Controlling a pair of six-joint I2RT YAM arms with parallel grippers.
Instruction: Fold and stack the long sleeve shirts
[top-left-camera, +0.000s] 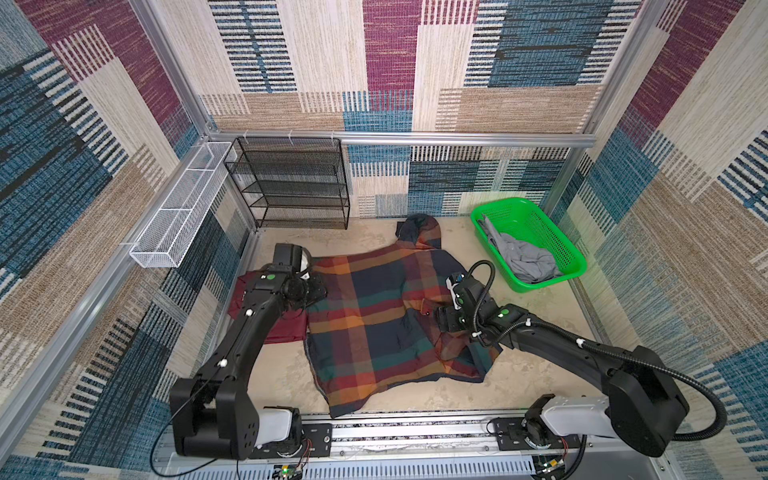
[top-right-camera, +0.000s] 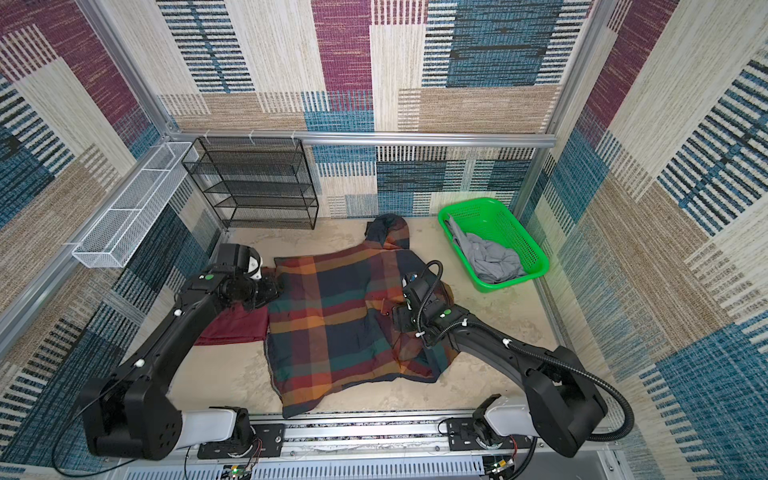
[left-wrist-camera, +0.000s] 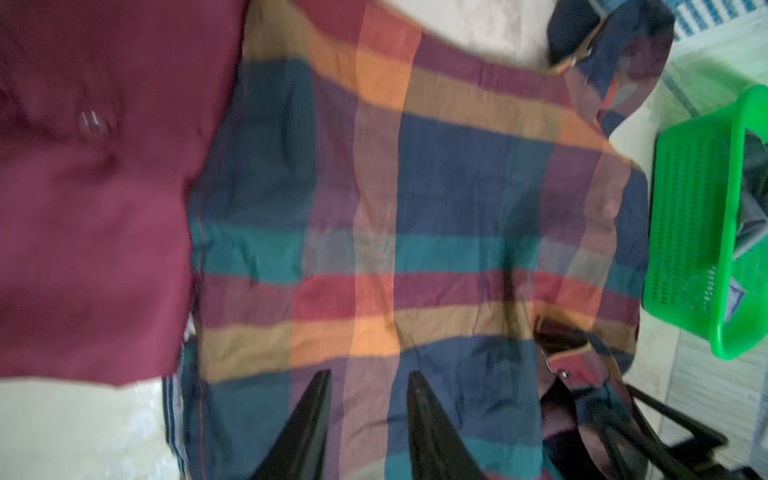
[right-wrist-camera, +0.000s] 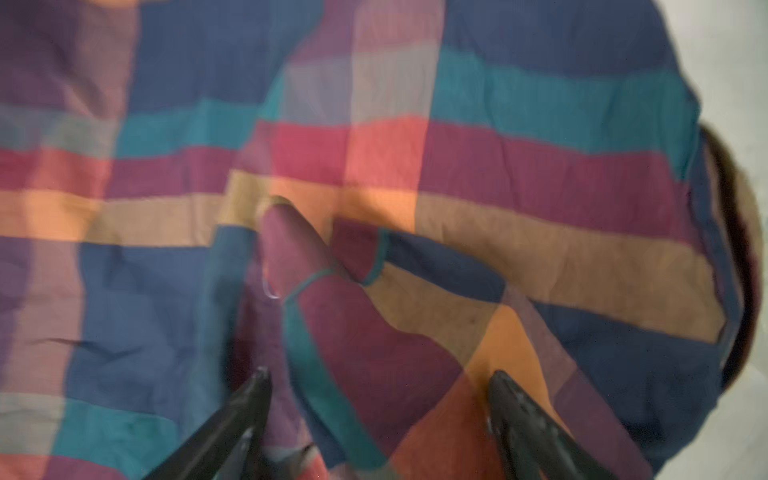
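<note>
Plaid shirt (top-left-camera: 374, 316) lies spread across the middle of the table (top-left-camera: 519, 345) in both top views. One part of it reaches toward the back wall, and its right side is bunched and folded in on itself. In the right wrist view a sleeve cuff (right-wrist-camera: 299, 257) rests on top of the plaid body.

The maroon shirt (top-left-camera: 282, 328) lies at the plaid shirt's left edge, touching it and partly hidden under the left arm. Which of the two overlaps the other is hard to tell. The grey shirt (top-left-camera: 523, 257) sits crumpled inside the green basket (top-left-camera: 548, 279) at the back right of the table, apart from the other two.

The left gripper (left-wrist-camera: 369, 374) hangs over the plaid shirt's left part, near the maroon edge. Its fingers are parted with only cloth showing between them, and they grip nothing. The right gripper (right-wrist-camera: 380, 372) hangs over the folded sleeve with its fingers spread wide, also gripping nothing.

A black mesh rack (top-left-camera: 291, 183) stands against the back wall, and a white wire tray (top-left-camera: 183, 208) hangs on the left wall.
</note>
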